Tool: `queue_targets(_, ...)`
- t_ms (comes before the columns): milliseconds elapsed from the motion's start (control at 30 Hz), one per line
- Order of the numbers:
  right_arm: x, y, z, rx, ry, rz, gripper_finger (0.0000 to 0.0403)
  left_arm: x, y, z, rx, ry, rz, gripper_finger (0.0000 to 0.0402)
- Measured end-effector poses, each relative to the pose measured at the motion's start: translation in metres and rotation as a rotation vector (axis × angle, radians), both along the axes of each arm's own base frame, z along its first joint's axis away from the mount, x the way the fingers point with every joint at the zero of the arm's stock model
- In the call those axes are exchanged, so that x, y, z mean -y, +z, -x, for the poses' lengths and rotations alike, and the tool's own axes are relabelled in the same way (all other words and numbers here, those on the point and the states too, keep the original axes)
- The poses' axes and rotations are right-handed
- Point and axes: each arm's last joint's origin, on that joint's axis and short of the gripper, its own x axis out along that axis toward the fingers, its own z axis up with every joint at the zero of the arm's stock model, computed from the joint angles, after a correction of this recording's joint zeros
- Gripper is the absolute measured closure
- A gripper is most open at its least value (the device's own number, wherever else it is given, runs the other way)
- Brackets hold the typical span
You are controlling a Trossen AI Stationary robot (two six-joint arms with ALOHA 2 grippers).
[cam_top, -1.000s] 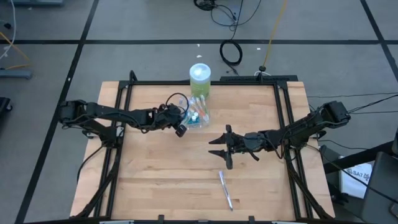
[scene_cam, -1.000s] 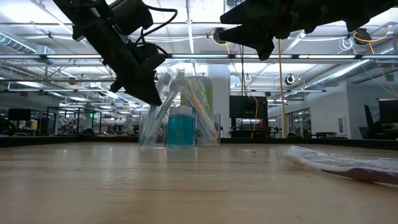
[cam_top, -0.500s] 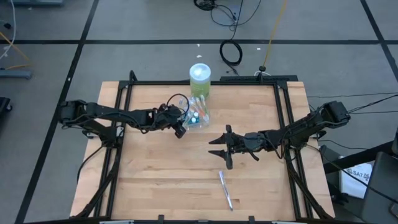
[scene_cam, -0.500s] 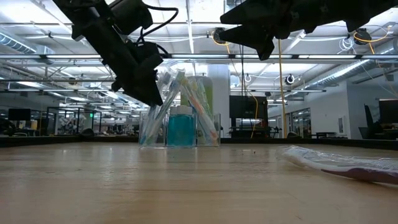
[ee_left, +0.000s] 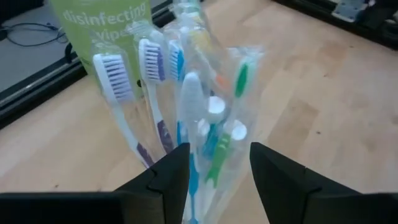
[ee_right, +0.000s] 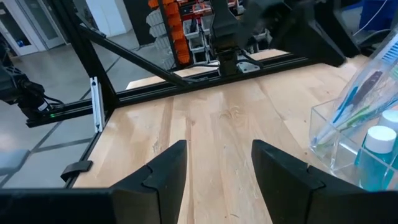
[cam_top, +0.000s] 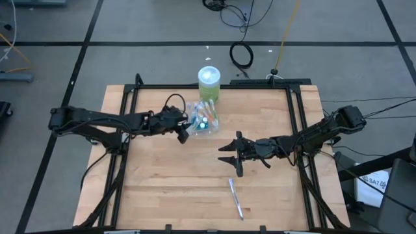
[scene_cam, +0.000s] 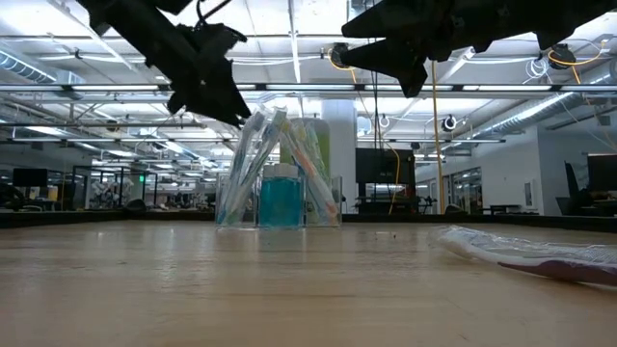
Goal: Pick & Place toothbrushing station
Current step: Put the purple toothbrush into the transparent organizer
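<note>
The clear plastic cup stands on the table's far middle. Several toothbrushes in clear wrappers lean out of it, and a teal bottle shows inside it. My left gripper hangs open just left of the cup and above it. The brush tops lie ahead of its fingers, untouched. My right gripper hovers open over the table's middle, pointing left, with nothing between its fingers. One wrapped toothbrush lies flat near the front edge.
A green cylindrical container with a pale lid stands right behind the cup, at the far edge. A black frame runs along the table's sides. Bare wood lies left of and in front of the cup.
My left gripper has opened, let go among the toothbrushes in the cup, and drawn back up and toward the table's left edge. The brushes stay leaning in the cup.
</note>
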Motion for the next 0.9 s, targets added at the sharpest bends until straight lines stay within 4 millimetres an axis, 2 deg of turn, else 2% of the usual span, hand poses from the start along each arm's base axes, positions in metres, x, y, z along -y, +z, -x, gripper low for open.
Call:
queue_targets(400,0.000,-0.005,0.001,-0.051,-0.014,-0.060,0.0230,0.022,0.024,0.014,0.093,-0.107,-0.030,0.0227)
queue_targets(667,-0.003,-0.012,0.004,-0.123,-0.014,-0.079,0.0231,0.041,0.026,0.014,0.083,-0.239,-0.108,0.0227)
queue_targets(900,-0.013,-0.011,0.007,-0.109,-0.059,-0.102,0.0232,0.056,0.036,0.010,0.167,-0.344,-0.200,0.0227)
